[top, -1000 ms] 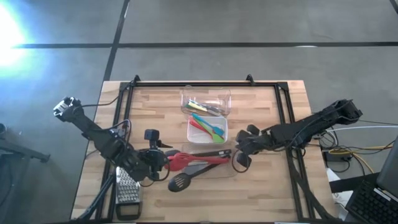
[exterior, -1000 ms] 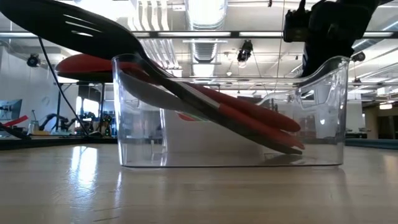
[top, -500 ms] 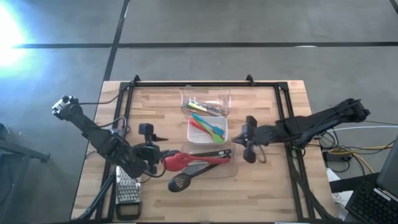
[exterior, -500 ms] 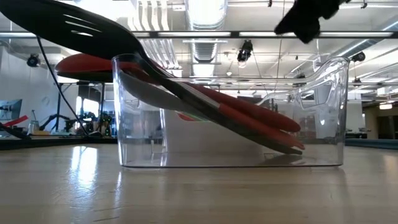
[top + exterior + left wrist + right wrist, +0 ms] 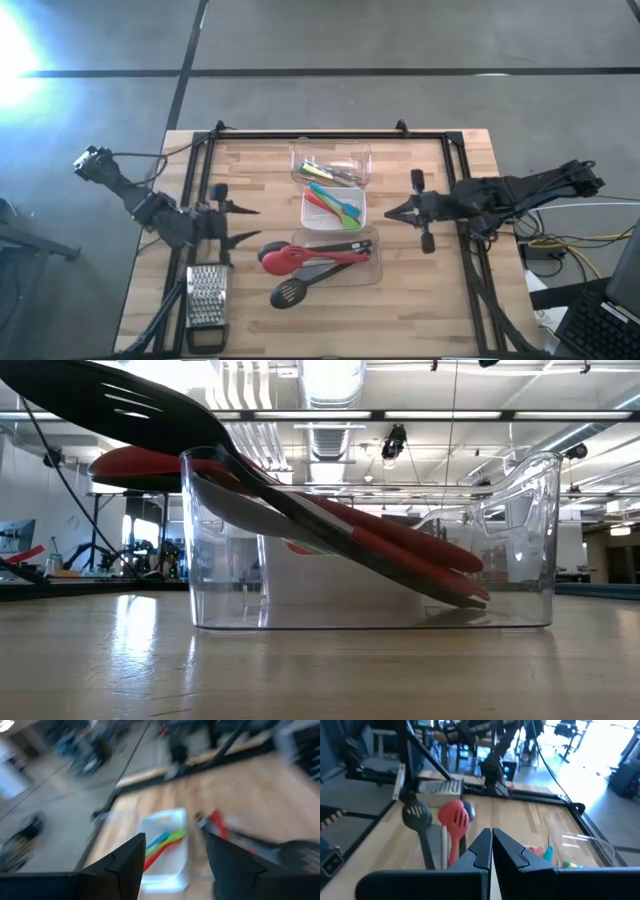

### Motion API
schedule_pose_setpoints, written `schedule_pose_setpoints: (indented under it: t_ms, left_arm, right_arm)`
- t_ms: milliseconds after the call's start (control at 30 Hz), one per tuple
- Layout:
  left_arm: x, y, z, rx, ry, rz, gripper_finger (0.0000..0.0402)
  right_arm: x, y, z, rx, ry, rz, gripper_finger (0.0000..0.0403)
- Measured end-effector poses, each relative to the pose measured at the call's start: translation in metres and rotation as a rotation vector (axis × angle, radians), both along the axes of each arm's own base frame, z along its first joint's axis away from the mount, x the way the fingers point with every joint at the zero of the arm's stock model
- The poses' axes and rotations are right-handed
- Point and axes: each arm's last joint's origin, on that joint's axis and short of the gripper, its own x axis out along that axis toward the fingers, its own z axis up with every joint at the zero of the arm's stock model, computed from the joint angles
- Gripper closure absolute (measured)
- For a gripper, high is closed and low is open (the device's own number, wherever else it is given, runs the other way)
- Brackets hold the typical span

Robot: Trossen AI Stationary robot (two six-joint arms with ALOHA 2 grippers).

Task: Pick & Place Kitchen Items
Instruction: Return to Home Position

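The near clear tub [image 5: 352, 262] holds red spoons [image 5: 281, 259] and black utensils, among them a slotted spoon [image 5: 287, 293]. Their handle ends rest on the tub floor [image 5: 470, 596], and their heads lean out over its left rim [image 5: 190, 455]. The middle tub [image 5: 333, 207] holds green, teal and orange tools; the far tub [image 5: 330, 165] holds small tools. My left gripper [image 5: 243, 224] hovers open left of the tubs with nothing between its fingers [image 5: 127, 862]. My right gripper [image 5: 392, 213] hovers shut to the right of the middle tub [image 5: 491, 837].
A steel box grater [image 5: 205, 299] lies at the near left corner, just nearer than my left arm. A black frame [image 5: 330, 134] runs round the wooden table top. Bare wood shows between the tubs and the right rail, and along the near edge.
My left gripper has drawn back from the red spoon heads toward the table's left edge and tipped up nearer to level. My right gripper has risen from the near tub's right end, rolled, swung up toward level and moved toward the far right, staying shut. The utensils have kept still.
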Motion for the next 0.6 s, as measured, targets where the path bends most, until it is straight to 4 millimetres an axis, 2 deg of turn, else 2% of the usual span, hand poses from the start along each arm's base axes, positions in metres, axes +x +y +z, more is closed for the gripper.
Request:
schedule_pose_setpoints:
  t_ms: [133,200,300,467,600]
  left_arm:
    - [-0.015,0.012,-0.012,-0.028,-0.135,-0.17,0.0191]
    - [-0.025,0.021,-0.02,-0.033,-0.173,-0.185,0.019]
    - [-0.04,0.034,-0.032,-0.056,-0.206,-0.187,0.0192]
    - [-0.061,0.047,-0.048,-0.108,-0.256,-0.333,0.0199]
    - [-0.073,0.056,-0.057,-0.121,-0.32,-0.301,0.0208]
  right_arm:
    - [-0.011,-0.003,0.004,0.024,-0.017,0.005,0.0395]
    - [-0.015,-0.004,0.0,0.028,-0.011,0.003,0.0395]
    - [-0.021,-0.005,-0.012,0.06,0.011,-0.008,0.0395]
    - [-0.032,-0.008,-0.036,0.163,0.007,-0.034,0.0395]
    - [-0.04,-0.01,-0.053,0.216,-0.074,-0.034,0.0395]
